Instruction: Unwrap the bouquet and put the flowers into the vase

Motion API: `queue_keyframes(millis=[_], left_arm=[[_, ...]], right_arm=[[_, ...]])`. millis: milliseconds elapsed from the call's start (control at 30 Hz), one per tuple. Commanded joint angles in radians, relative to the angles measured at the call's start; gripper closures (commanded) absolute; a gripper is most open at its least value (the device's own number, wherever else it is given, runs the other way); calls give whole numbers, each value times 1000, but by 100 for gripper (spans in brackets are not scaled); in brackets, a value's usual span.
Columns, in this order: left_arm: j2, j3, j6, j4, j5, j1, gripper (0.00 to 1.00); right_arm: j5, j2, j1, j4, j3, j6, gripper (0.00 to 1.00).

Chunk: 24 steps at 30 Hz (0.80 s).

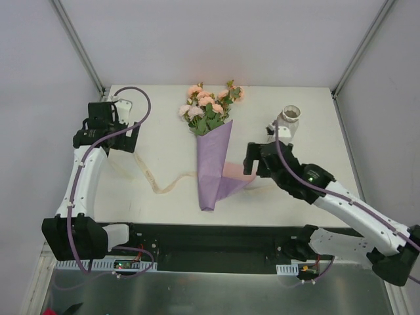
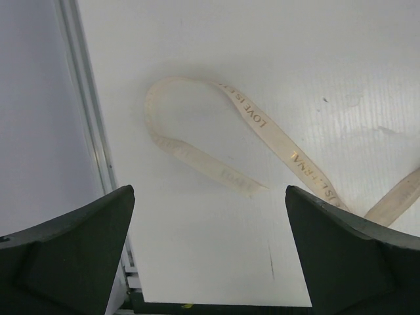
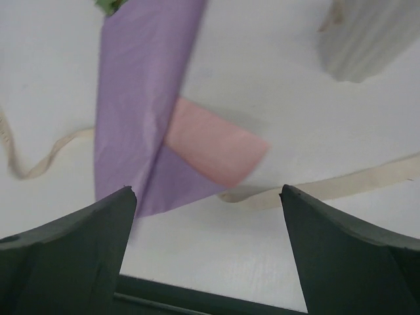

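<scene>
Jaws on both arms stand wide with nothing between them. The left gripper (image 2: 210, 197) hangs over a loose loop of cream ribbon (image 2: 262, 125) lying flat near the left edge of the table (image 1: 164, 131), and the right gripper (image 3: 207, 193) hangs over the lower end of the bouquet (image 1: 213, 141), where a pink flap of paper (image 3: 216, 147) pokes out from the purple cone. That bouquet lies flat mid-table, wrapped, blooms toward the far edge, while the vase (image 1: 289, 118) stands upright to the right of the blooms, not touching them.
</scene>
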Motion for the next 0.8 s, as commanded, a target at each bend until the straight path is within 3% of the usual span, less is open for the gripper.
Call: queue_keyframes(millis=[0,100,167,333,500,767], left_arm=[[16,-33,-50,-58,123,11,1],[4,-70,-38,-61,133,9,1],[-8,-92,-26,-65,135,11,1],[-18,-121,-7,-70,147,9,1],[-5,-121,-6,-71,156,9,1],[7,-145,-4,-70,172,9,1]], right_arm=[[-256,110,77,218,-40,7,5],[-314,244,131,247,7,-65,9],[-209,342,253,206,87,-237,6],[-54,523,431,44,222,-488,0],[-78,624,519,-49,320,-600,0],[13,793,586,-121,346,-706,0]])
